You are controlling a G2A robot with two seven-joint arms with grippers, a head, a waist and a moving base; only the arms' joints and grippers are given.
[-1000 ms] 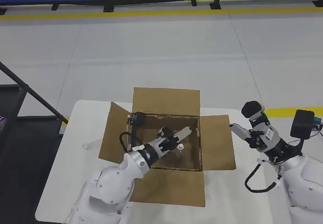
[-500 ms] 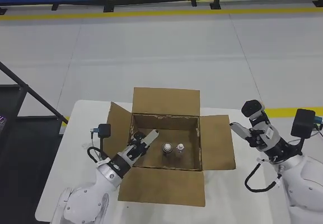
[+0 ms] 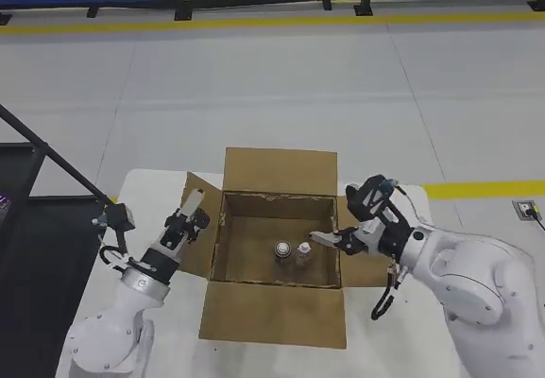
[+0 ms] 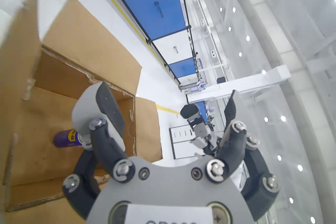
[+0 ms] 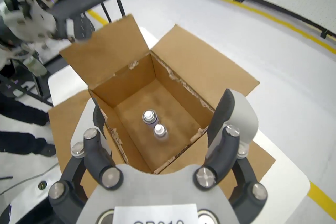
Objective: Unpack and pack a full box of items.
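Partly hidden behind the splayed left gripper (image 4: 168, 93) sits a purple bottle (image 4: 64, 139); right gripper (image 5: 161, 104) likewise apart.

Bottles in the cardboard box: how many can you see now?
2. Both stand upright mid-floor of the cardboard box, side by side: a purple bottle, and a smaller-capped bottle nearer the right gripper. Box walls may hide others.

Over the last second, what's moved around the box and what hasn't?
The left tool drew back out of the box, leftward, and now sits past its left side, open and empty. The right tool swung in from far off on the right to the box's right rim, open, holding nothing. The box stayed put, with two bottles upright inside.
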